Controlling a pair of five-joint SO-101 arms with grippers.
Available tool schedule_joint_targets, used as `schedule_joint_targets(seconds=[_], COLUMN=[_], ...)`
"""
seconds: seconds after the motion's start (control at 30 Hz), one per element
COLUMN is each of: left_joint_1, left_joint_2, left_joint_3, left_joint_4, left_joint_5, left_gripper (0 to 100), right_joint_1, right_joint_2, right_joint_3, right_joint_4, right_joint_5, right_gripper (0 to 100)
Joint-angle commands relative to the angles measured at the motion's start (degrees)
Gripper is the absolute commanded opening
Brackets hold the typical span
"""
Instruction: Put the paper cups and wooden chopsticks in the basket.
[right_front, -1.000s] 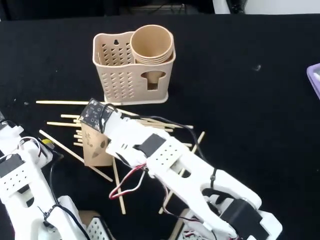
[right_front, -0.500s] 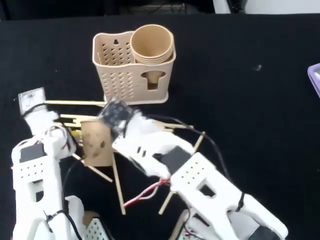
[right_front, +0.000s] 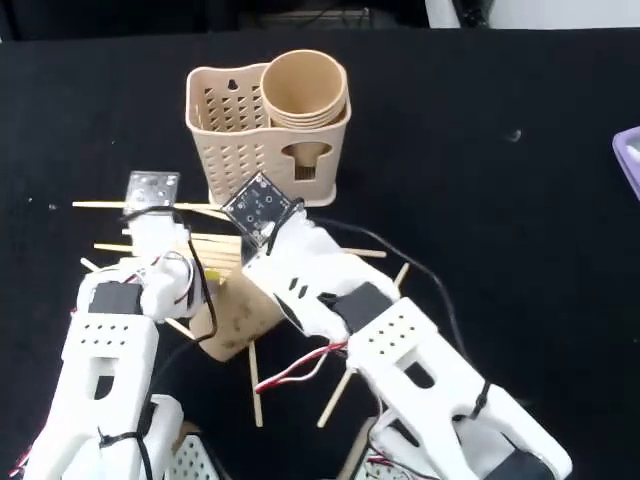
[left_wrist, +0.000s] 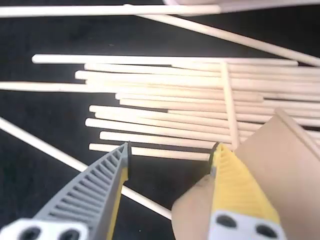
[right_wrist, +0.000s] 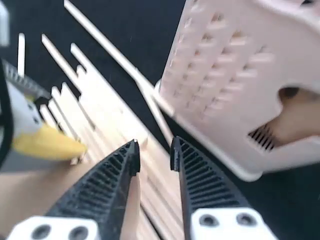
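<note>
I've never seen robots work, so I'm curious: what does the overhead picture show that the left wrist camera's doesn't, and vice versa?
From above: the beige perforated plastic basket with a stack of paper cups inside, and both white arms. From the left wrist: the left tool, its grey and yellow fingers open over the chopstick ends. Both: the pale wooden chopsticks and the loose brown paper cup, lying tilted.

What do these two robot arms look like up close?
The left arm and right arm are white and boxy, with perforated panels, black motors and loose red, white and black wires. The left tool has ribbed grey and yellow fingers; the right tool has black ones.
</note>
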Motion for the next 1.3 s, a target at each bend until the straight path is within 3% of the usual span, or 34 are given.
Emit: schedule_joint_targets(seconds=[0.0, 0.1, 0.3, 0.43, 0.63, 0.93, 1.27], left_joint_1=[0.75, 0.66, 1.1, 1.1, 1.1, 1.1, 1.19], left_joint_2=[0.0, 0.0, 0.0, 0.0, 0.0, 0.0, 0.0], left_joint_3=[-1.63, -1.45, -1.45, -1.45, -1.36, -1.36, -1.36], left_joint_4=[-0.7, -0.53, -0.7, -0.53, -0.35, -0.62, -0.44], left_joint_5=[-2.37, -2.46, -2.2, -2.2, -2.11, -2.11, -2.11], left_gripper=[27, 27, 27, 27, 27, 27, 27], right_joint_1=[0.09, -0.09, -0.44, -4.84, -5.98, 2.37, -13.01], right_joint_2=[0.13, 0.48, 0.48, 0.13, 0.04, 0.04, -6.99], right_joint_3=[-8.04, -12.35, -12.18, -12.0, -13.67, -21.05, -22.46], right_joint_4=[11.6, 18.99, 21.89, 24.7, 25.41, 30.68, 40.97], right_joint_5=[-0.35, -0.44, -0.44, -0.53, -6.24, -8.09, -8.26], right_gripper=[17.8, 25.4, 21.6, 21.3, 21.2, 21.2, 21.5])
